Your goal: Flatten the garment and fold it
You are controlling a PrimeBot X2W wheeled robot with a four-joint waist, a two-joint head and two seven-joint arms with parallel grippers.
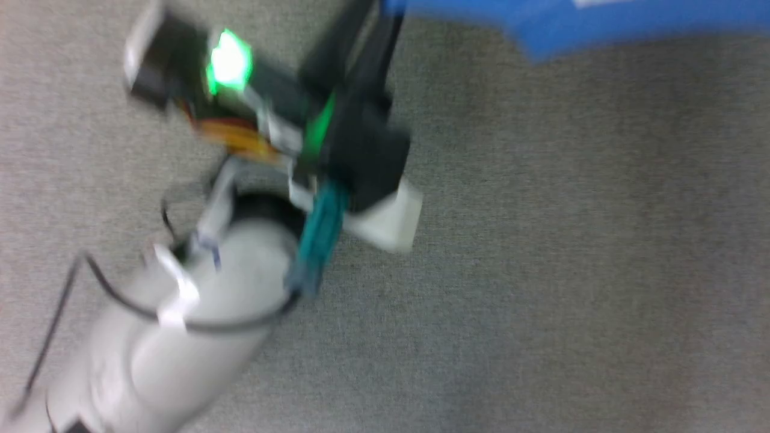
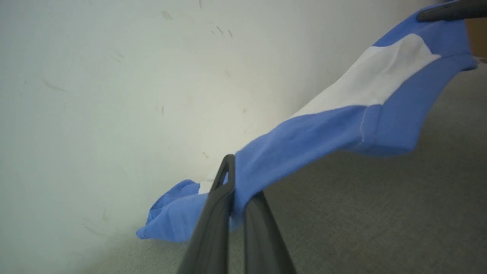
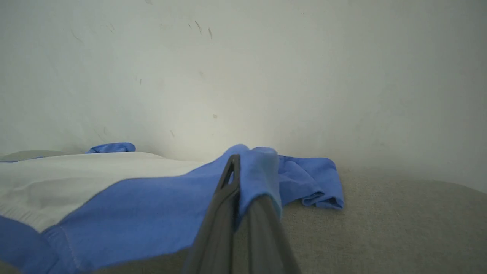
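Observation:
The garment (image 2: pixel 335 125), white with royal-blue shoulders and sleeves, hangs stretched between my two grippers above a grey surface. My left gripper (image 2: pixel 239 186) is shut on a blue shoulder part, with a blue sleeve drooping past it. At the far end of the stretch, a dark finger of my right gripper (image 2: pixel 449 11) pinches the other blue edge. In the right wrist view my right gripper (image 3: pixel 243 182) is shut on blue cloth of the garment (image 3: pixel 125 205), whose white body lies off to the left. In the blurred head view my left gripper (image 1: pixel 376 18) reaches up to the garment (image 1: pixel 571 24).
Grey carpet-like surface (image 1: pixel 571 270) spreads below the arms. A pale scuffed wall (image 3: pixel 266 76) stands close behind the garment in both wrist views. My pale left forearm (image 1: pixel 180 337) with a green light crosses the lower left of the head view.

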